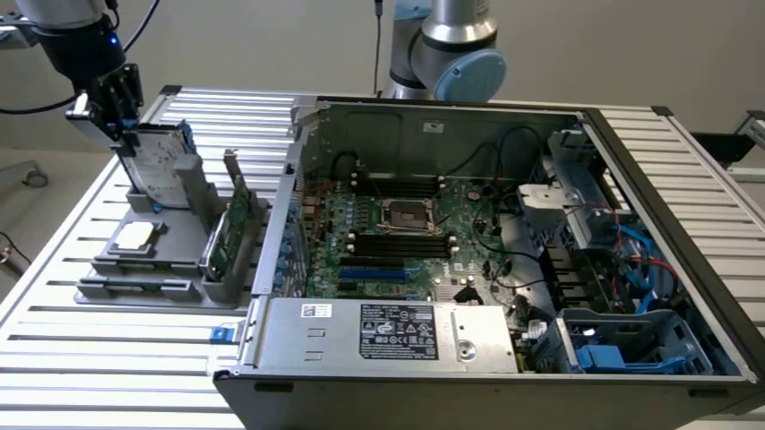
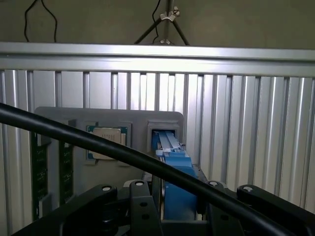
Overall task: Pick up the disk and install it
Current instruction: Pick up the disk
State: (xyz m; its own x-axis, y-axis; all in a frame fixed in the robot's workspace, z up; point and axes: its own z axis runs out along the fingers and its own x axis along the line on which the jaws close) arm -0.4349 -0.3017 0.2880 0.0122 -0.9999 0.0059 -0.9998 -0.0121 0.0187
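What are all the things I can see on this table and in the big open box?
table: one, silver slats, under everything
computer case: one, grey, open, on the table
motherboard: one, green, inside the case
power supply: one, silver, at the case's near edge
drive cage: one, blue, in the case's near corner
holder: one, grey, at the exterior view's left of the case
disk: one, silver-grey with blue bracket, upright in the holder
circuit card: one, green, upright in the holder
chip: one, silver, flat in the holder
arm: one, silver, behind the case
gripper: one, black, open, around the disk's top
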